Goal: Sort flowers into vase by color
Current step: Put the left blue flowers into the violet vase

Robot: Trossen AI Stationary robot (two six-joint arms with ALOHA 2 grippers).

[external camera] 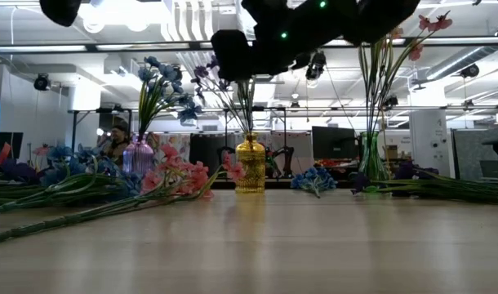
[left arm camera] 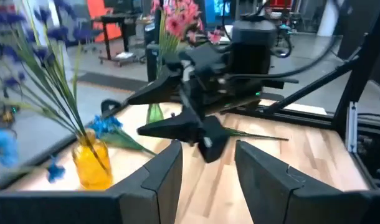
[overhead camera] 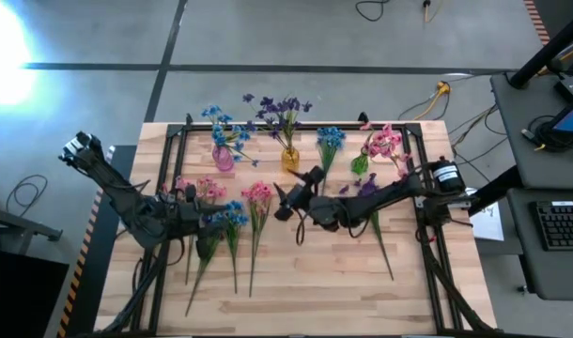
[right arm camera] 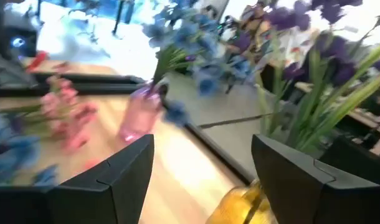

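The right gripper [overhead camera: 285,201], jaws wide and seemingly empty, hovers near the amber glass vase [overhead camera: 289,159] of purple flowers [overhead camera: 283,110], while the left gripper [overhead camera: 188,194] waits part-open over loose blue sprigs [overhead camera: 209,189].

Bare wood across the lower half of the table [overhead camera: 315,291] in the high view; open passage there. Upper edge blocked by three vases in a row: pink vase [overhead camera: 223,158] upper left, yellow vase [overhead camera: 290,159] centre, green vase [overhead camera: 360,165] right, blossoms spreading above each. Left centre cluttered with loose flowers [overhead camera: 232,225], stems fanning toward the lower left. Right arm stretched across mid-frame, right gripper [overhead camera: 285,201] just below the yellow vase, narrowing that gap. Black frame rails [overhead camera: 437,272] bordering both sides.
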